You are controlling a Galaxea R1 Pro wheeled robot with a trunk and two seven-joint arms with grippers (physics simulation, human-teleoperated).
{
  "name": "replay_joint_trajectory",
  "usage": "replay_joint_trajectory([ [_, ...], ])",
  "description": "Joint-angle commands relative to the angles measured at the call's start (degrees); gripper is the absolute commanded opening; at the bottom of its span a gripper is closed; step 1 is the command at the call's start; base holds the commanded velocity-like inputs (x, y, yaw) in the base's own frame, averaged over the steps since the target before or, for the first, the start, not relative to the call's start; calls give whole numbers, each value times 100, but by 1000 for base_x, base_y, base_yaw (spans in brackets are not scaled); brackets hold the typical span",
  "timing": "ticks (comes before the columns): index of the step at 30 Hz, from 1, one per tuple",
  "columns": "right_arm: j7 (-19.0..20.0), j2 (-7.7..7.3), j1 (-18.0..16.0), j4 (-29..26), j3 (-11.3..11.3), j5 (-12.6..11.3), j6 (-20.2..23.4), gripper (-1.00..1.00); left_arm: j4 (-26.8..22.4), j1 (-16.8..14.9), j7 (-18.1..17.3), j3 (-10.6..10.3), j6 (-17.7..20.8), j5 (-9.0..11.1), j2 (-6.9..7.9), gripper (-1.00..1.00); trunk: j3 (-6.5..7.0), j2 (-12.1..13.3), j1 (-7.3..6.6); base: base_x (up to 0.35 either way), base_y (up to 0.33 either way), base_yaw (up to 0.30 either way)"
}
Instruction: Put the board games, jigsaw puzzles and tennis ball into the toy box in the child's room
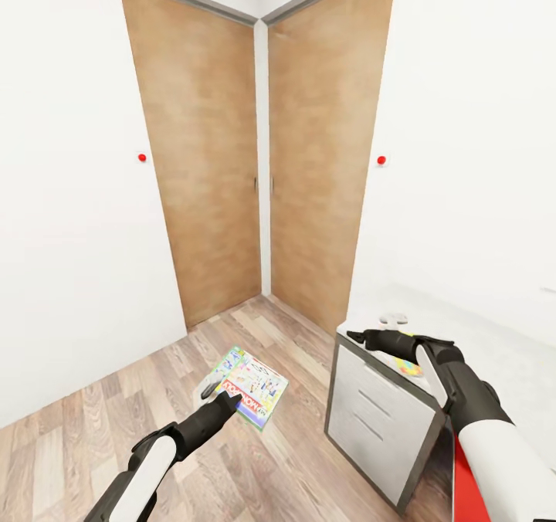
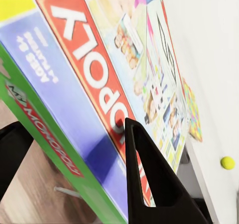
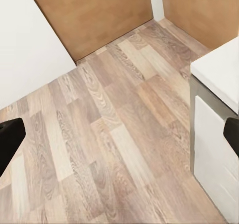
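Gripping a green-edged Monopoly board game (image 1: pixel 251 388) in the left gripper (image 2: pixel 74 149), holding it over the wood floor (image 1: pixel 93 422) beside the table (image 1: pixel 371 414). Hovering the right gripper (image 3: pixel 119 134) wide open and empty. Showing a tennis ball (image 2: pixel 227 163) on the tabletop.

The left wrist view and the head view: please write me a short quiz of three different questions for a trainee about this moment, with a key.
1. True or false: the left gripper is shut on the Monopoly board game.
2. Multiple choice: in the head view, the two brown doors are (A) both closed, (B) both wide open, (C) removed.
3. Fill in: in the left wrist view, the small yellow-green tennis ball lies on the light top of the ____.

Key: 1 true, its jaws hold the box edge above the wooden floor. 2 A. 3 table.
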Motion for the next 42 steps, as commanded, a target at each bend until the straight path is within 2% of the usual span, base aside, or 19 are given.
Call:
replay_joint_trajectory([
  [1, -1, 1, -3, -6, -9, -50, 49, 100, -3, -5, -7, -4, 15, 36, 3, -100, -8, -6, 4, 334, 0, 0],
  [7, -1, 0, 95, -185, -13, -50, 49, 100, -3, -4, -7, -8, 15, 36, 2, -100, -8, -6, 4, 255, 0, 0],
  [16, 3, 0, 147, -489, -26, -56, 71, 100, -3, -4, -7, -10, 15, 39, -4, -100, -8, -6, 4, 74, 0, 0],
  [29, 0, 0, 356, -1017, -43, -50, 542, 100, -379, -7, 16, 7, 43, 125, -37, -100, -8, -6, 4, 10, 0, 0],
  [42, -1, 0, 389, -1112, -46, -54, 623, 100, -506, -3, -11, 5, 59, 151, -1, -100, 225, 516, -281, 0, 0, 0],
])
